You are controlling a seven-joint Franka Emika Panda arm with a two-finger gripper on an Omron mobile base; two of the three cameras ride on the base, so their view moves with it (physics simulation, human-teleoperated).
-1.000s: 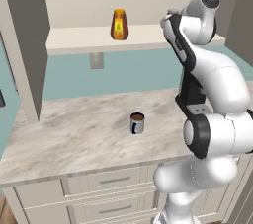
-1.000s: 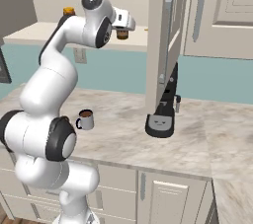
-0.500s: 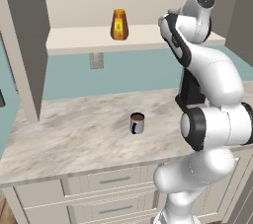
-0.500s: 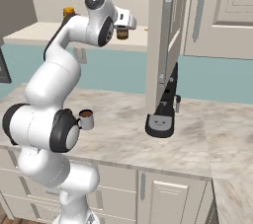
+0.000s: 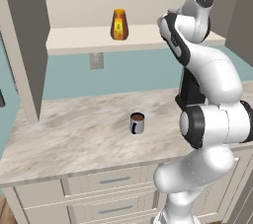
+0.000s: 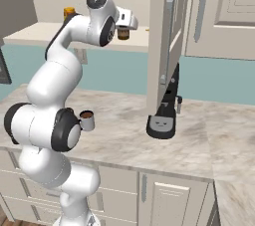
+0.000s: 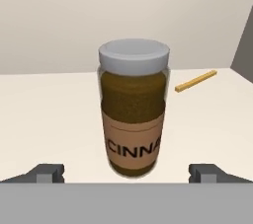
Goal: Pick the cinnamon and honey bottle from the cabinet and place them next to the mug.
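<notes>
Simulated kitchen: a marbled counter (image 5: 74, 134) over pale drawers, a blue-green back wall, and above it the open beige cabinet (image 5: 89, 40) with its pale shelf. The mug (image 5: 137, 123), holding brown liquid, stands alone near the middle of the counter, well below the shelf. The honey bottle (image 5: 119, 24) stands upright on the shelf, apart from the arm. The cinnamon (image 7: 132, 107), a brown jar with a grey lid and a tan label, stands upright on the same shelf directly ahead of the claw (image 7: 129, 172); in the right base view the jar (image 6: 123, 33) sits just beyond the hand. A thin tan stick (image 7: 195, 81) lies on the shelf behind and to one side of the jar. The claw is spread wide, its two tips flanking the base of the jar without touching it, and it holds nothing. The step in hand appears to be the approach to the cinnamon, the first of two picks. The next move probably calls for a short advance until the fingers bracket the jar's body, then closing on it below the lid, keeping the jar upright so it does not tip on the shelf.
</notes>
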